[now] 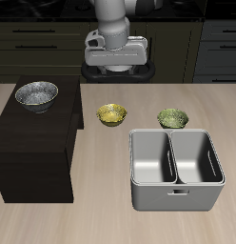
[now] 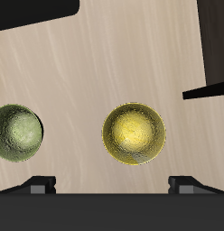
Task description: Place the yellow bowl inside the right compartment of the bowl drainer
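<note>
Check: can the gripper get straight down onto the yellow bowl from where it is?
Probably yes. The gripper hangs above the table, and the wrist view shows the yellow bowl with nothing over it. The olive-green bowl sits apart from it, and the bowl drainer lies nearer the table's front edge.

Place: a simulated kitchen, and the cues are all here.
Background: dark cabinets with drawer fronts run across the top of the frame.
Surface: a pale wood-grain table.
Kitchenware: a grey bowl drainer lower right, small bowls behind it.
Left side: a dark wooden block carrying a silver bowl.
</note>
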You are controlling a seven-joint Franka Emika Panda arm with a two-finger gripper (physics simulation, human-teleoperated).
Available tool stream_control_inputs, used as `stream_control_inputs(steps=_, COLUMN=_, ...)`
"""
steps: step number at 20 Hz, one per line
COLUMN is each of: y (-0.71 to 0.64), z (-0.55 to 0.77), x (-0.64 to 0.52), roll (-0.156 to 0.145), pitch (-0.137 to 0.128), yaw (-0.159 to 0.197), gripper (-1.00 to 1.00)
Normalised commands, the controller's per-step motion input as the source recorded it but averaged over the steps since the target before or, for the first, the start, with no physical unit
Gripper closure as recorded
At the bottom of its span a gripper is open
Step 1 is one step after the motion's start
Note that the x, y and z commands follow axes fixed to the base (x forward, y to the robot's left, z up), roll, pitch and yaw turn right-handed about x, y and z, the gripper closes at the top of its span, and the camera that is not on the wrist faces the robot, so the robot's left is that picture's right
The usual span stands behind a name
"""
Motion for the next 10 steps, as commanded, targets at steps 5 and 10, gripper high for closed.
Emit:
stream_control_inputs(steps=5, y=0.07, z=-0.52, x=0.04, roll=0.027, pitch=0.055, yaw=-0.024, gripper=-1.00)
stream_control_inputs(steps=10, y=0.16, z=-0.69, x=0.08, roll=0.016, pitch=0.072, yaw=0.015, gripper=-1.00)
